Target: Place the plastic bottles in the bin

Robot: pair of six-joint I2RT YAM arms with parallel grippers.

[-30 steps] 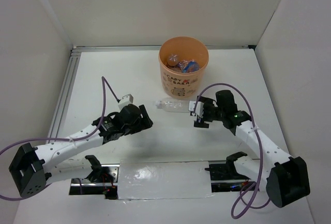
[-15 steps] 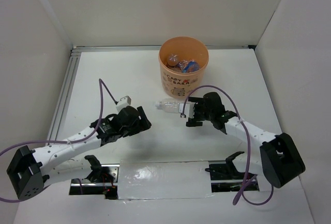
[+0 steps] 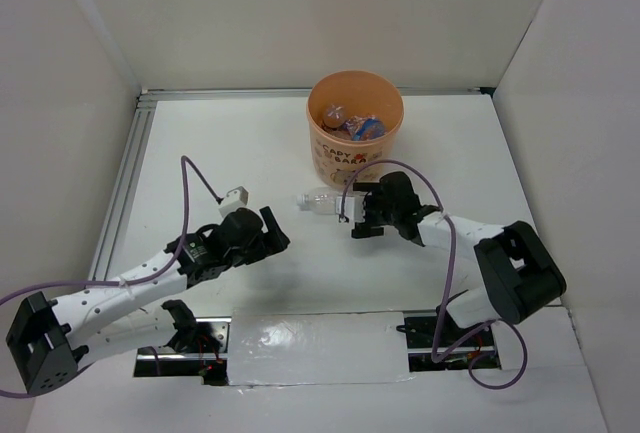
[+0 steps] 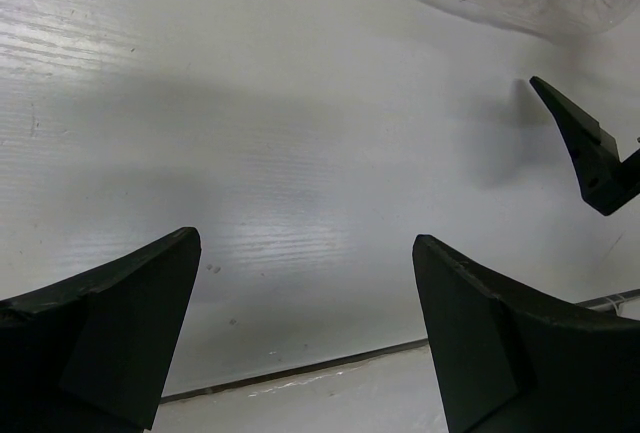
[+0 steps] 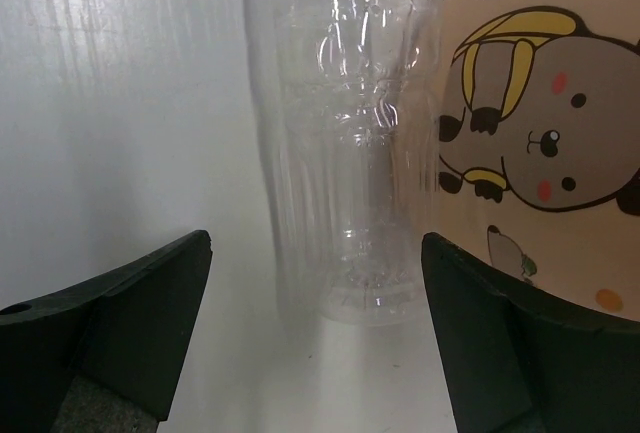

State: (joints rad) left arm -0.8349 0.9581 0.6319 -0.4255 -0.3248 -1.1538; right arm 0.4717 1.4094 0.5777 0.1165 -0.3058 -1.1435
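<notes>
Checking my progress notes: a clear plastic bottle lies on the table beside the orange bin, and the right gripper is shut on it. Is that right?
Not quite. The right gripper is not shut on the clear plastic bottle: the right wrist view shows its jaws wide open, with the bottle lying free on the table ahead of them, beside the orange bin.

Partly seen: clear bottle and bin
In the right wrist view the clear bottle runs off the top edge, neck unseen, and the bin is cut by the right edge. From above, the right gripper covers the clear bottle's right end; the bottles inside the bin are too small to count.
</notes>
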